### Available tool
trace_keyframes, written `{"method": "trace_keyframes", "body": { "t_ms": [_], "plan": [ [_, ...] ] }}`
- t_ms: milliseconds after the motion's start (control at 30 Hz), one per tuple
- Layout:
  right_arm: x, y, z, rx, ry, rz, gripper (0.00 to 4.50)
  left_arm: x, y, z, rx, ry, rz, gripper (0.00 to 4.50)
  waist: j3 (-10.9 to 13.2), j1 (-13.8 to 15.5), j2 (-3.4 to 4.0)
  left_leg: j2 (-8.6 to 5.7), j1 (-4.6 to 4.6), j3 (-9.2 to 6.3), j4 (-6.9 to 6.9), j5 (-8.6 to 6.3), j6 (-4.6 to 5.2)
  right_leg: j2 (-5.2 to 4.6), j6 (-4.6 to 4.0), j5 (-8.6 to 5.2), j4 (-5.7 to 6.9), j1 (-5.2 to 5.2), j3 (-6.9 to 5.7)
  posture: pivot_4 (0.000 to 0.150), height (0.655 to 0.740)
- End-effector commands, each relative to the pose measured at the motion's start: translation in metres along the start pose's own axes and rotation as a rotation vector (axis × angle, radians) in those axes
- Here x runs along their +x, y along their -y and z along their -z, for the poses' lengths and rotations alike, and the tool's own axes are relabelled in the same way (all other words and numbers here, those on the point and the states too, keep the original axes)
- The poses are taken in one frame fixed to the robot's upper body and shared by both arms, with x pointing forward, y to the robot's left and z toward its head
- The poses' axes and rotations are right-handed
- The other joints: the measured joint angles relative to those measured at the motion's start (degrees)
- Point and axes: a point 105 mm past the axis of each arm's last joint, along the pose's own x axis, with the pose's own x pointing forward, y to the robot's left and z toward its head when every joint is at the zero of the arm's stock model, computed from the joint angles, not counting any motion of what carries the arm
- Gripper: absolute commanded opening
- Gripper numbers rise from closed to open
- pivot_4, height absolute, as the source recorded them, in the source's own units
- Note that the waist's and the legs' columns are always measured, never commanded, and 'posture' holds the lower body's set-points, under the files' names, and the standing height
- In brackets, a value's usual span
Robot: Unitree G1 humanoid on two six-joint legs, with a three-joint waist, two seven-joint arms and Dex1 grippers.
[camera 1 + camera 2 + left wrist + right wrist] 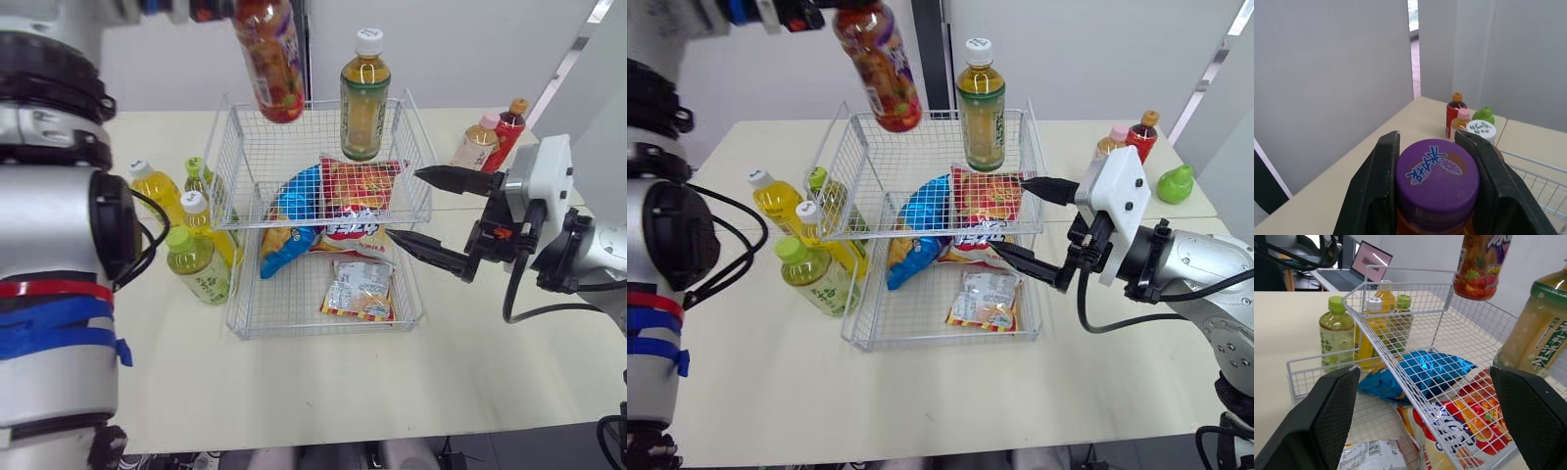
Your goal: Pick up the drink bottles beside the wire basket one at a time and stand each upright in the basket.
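My left gripper (pixel 1431 144) is shut on the purple cap (pixel 1437 181) of a red-orange juice bottle (pixel 269 59). The bottle hangs tilted above the back left of the wire basket's upper tier (pixel 235 147). A green tea bottle (pixel 364 98) with a white cap stands upright at the back right of that tier. My right gripper (pixel 404 204) is open at the basket's right side, level with the upper tier's front rim, with nothing between its fingers. Several yellow and green bottles (pixel 191 245) stand left of the basket.
Snack bags, blue (pixel 294 211), red (pixel 361 186) and silver (pixel 358 289), lie in the basket's lower tier. A pink-capped bottle (pixel 477 142) and a red bottle (pixel 507 132) stand at the table's back right, near a green pear-shaped object (pixel 1174 183). A laptop (pixel 1371 259) sits beyond the table.
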Motion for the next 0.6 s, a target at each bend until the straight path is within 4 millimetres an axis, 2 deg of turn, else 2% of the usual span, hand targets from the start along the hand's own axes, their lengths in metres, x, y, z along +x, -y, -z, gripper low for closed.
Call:
{"method": "trace_keyframes", "body": {
  "t_ms": [33, 167, 533, 600],
  "plan": [
    [-0.015, 0.017, -0.015, -0.036, 0.043, 0.065, 4.50, 0.006, 0.006, -0.018, 0.062, 0.062, 0.013, 1.37, 0.05, 0.09, -0.08, 0.00, -0.05, 0.01, 0.02, 0.00, 0.00, 0.00, 0.00, 0.00, 0.00, -0.04, 0.00, 0.150, 0.7400],
    [-0.017, 0.021, -0.018, -0.039, 0.050, 0.092, 4.50, 0.018, 0.007, -0.004, 0.034, 0.049, 0.027, 1.37, 0.06, -0.20, -0.10, 0.01, -0.26, 0.14, 0.00, 0.00, 0.01, -0.01, 0.00, 0.01, 0.26, -0.51, 0.20, 0.150, 0.7400],
    [-0.016, 0.020, -0.021, -0.041, 0.048, 0.091, 4.50, 0.031, 0.007, 0.017, 0.010, 0.014, 0.025, 1.37, 0.06, -0.01, -0.10, 0.01, -0.25, 0.17, 0.04, 0.00, 0.02, -0.02, 0.00, 0.01, 0.29, -0.52, 0.25, 0.150, 0.7400],
    [-0.016, 0.020, -0.020, -0.041, 0.045, 0.089, 4.50, 0.031, 0.007, 0.020, 0.007, 0.010, 0.020, 2.11, 0.06, 0.01, -0.10, 0.00, -0.25, 0.17, 0.05, 0.00, 0.02, -0.02, 0.00, 0.01, 0.29, -0.52, 0.25, 0.150, 0.7400]
  ]
}}
